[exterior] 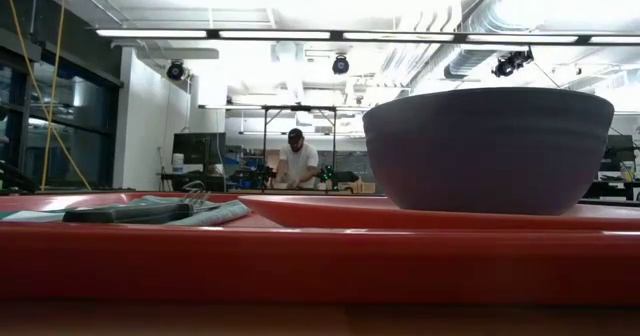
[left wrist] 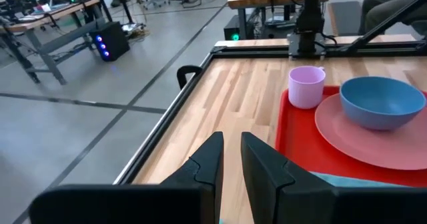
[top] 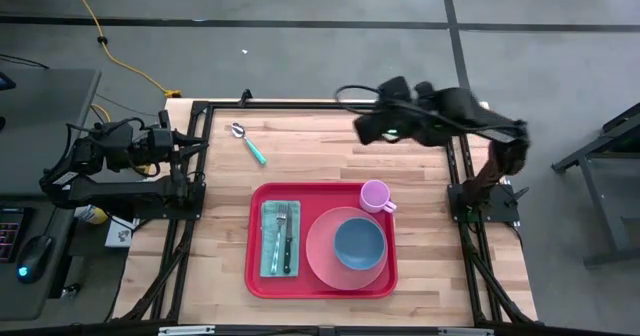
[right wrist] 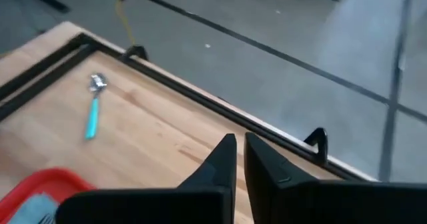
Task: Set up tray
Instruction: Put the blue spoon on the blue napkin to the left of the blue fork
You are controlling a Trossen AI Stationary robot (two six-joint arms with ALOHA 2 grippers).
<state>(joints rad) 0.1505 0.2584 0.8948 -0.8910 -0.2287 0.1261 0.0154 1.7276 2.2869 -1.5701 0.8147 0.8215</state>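
**Wooden surface in a workshop, red tray laid with dishes**

A grey concrete floor with dark seams surrounds the pale butcher-block surface (top: 420, 166), which is edged by a black frame. In the low view, a person (exterior: 297, 161) stands at a bench far back under strip lights.

The right gripper (right wrist: 239, 147) hangs above the far right part of the surface, jaws closed together and holding nothing. The left gripper (left wrist: 230, 159) sits at the left edge of the surface, jaws nearly shut with a slim gap, also empty.

Near the far edge, well apart from the tray, lies a spoon (top: 246, 142) with a teal handle.

The tray (top: 260, 276), red and rectangular, lies at the near middle of the surface. On its left part a light teal napkin (top: 267, 261) carries a fork (top: 280, 231) and a knife (top: 289, 246) side by side. On its right part rests a round pink plate (top: 320, 256) with a blue bowl (top: 358, 244) on it. A pink cup (top: 375, 195) stands at the tray's far right corner, just beside the plate.
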